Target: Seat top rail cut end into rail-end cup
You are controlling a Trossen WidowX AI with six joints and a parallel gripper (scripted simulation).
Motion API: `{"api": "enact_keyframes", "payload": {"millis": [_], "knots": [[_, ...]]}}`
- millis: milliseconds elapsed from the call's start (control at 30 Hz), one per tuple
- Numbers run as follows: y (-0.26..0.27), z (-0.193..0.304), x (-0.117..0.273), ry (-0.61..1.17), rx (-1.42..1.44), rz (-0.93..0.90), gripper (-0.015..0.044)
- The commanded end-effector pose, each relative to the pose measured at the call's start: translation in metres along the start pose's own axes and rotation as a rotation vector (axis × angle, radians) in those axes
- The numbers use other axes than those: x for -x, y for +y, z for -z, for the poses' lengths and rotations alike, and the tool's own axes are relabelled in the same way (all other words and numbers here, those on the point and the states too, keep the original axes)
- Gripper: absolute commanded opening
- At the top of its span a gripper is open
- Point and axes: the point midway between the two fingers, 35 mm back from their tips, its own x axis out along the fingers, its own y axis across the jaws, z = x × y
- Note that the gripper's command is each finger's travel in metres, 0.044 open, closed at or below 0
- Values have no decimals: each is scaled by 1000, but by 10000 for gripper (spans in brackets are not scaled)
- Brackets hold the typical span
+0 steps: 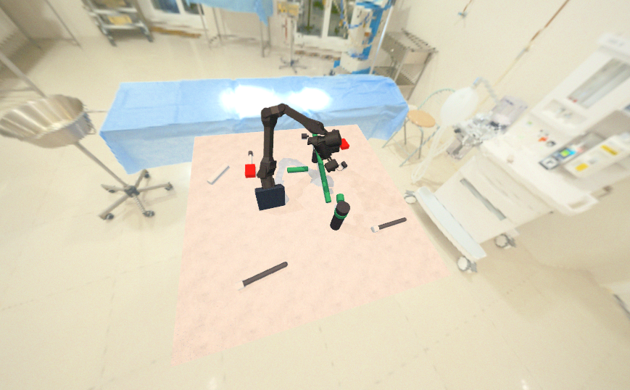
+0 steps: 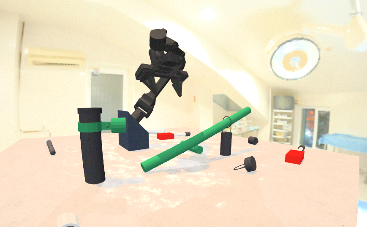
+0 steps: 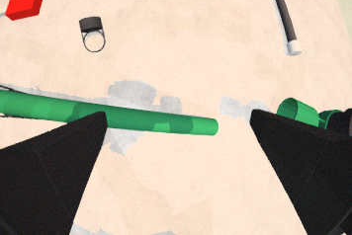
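Though no brand or label can be read, the claw (image 1: pixel 317 157) (image 2: pixel 166 94) (image 3: pixel 180 117) is spread wide, and the rail (image 1: pixel 323 178) (image 2: pixel 191 141) (image 3: pixel 148 120) is left ungripped.

From where I stand I count two green round bars, one long (image 1: pixel 324 179) (image 2: pixel 178 146) (image 3: pixel 148 121) and one short (image 1: pixel 297 169) (image 2: pixel 197 149). There are two upright black cylindrical posts, one big (image 1: pixel 337 221) (image 2: pixel 93 158) and one small (image 2: pixel 225 144). I see two bright red rectangular blocks, one block (image 1: pixel 250 170) (image 2: pixel 165 136) near the arm and another block (image 1: pixel 344 143) (image 2: pixel 294 157) (image 3: pixel 24 5) farther off. Two dark rods have pale ends, one longer (image 1: pixel 265 274) and one shorter (image 1: pixel 391 224) (image 3: pixel 284 12). Beyond those, one slim white bar (image 1: pixel 218 174), one green band (image 1: pixel 341 217) (image 2: pixel 89 127) and one green cylindrical cup (image 1: pixel 339 197) (image 2: pixel 118 125) (image 3: pixel 299 114).
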Motion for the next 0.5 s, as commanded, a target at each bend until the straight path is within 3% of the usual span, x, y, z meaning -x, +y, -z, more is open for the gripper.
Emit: {"api": "enact_keyframes", "payload": {"millis": [0,333,467], "knots": [[-19,0,-2,1,144,20,440],[-120,14,-16,84,1017,110,440],[-144,22,-19,117,1221,119,440]]}}
